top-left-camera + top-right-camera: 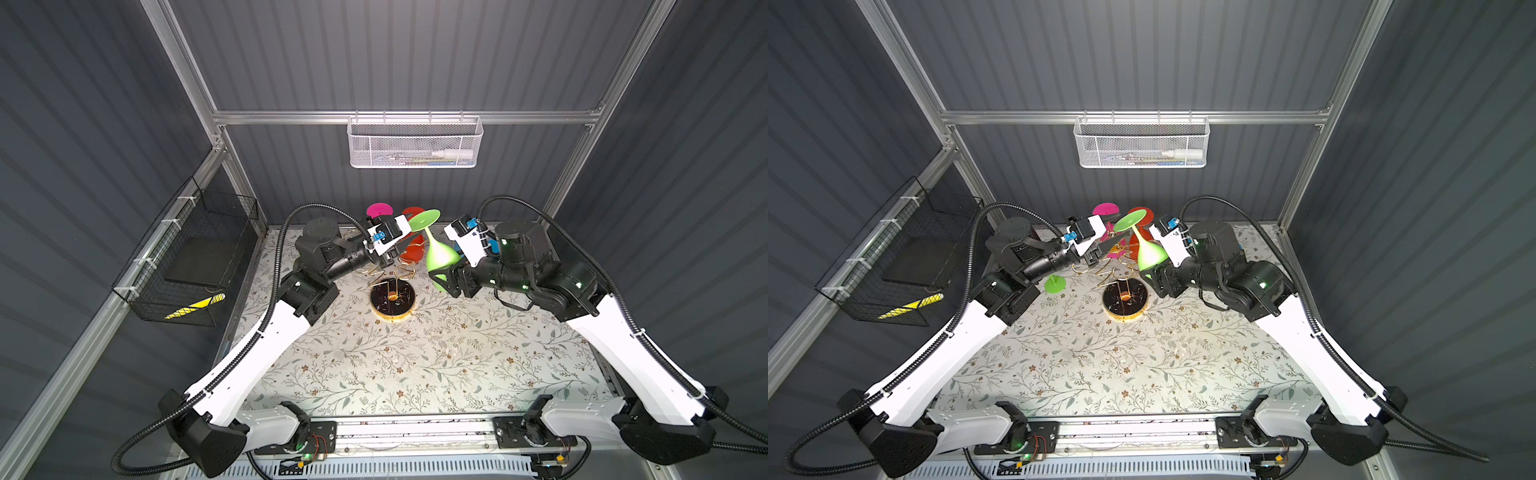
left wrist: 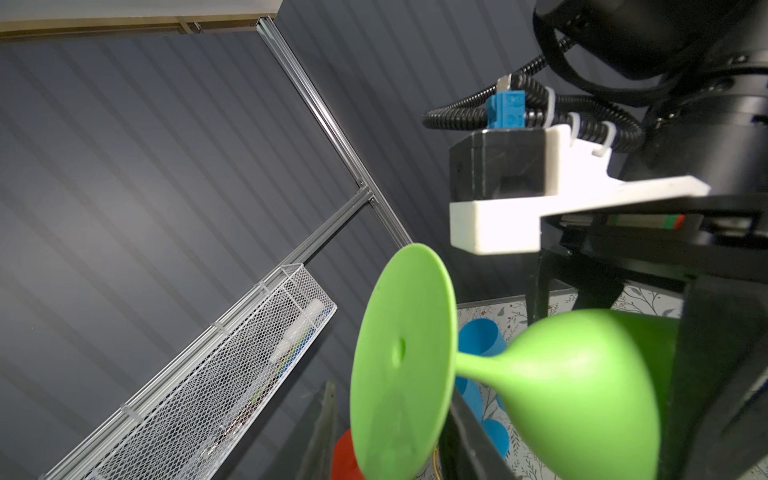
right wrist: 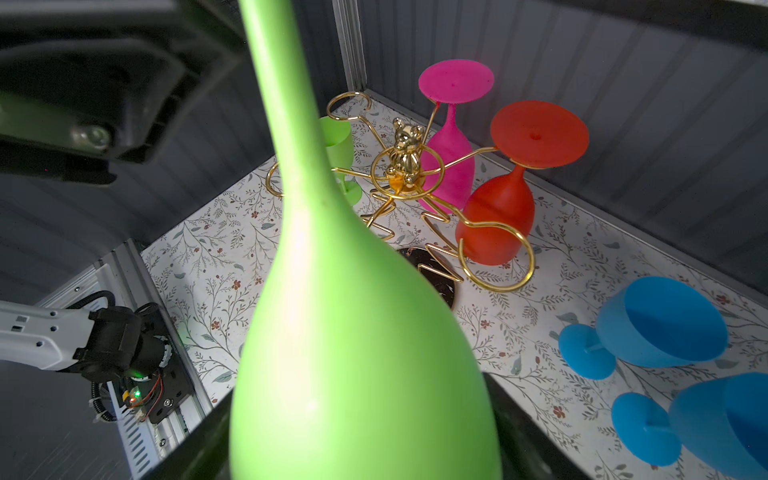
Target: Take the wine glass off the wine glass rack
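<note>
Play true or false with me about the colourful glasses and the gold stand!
1. The right gripper holds a green glass. True.
2. Two blue glasses lie on the table. True.
3. The pink glass lies on the table too. False: it hangs foot-up on the stand.
4. A gold bear sits on top of the stand. True.
5. The red glass stands upright on the table. False: it hangs foot-up on the stand, next to the pink glass.
</note>
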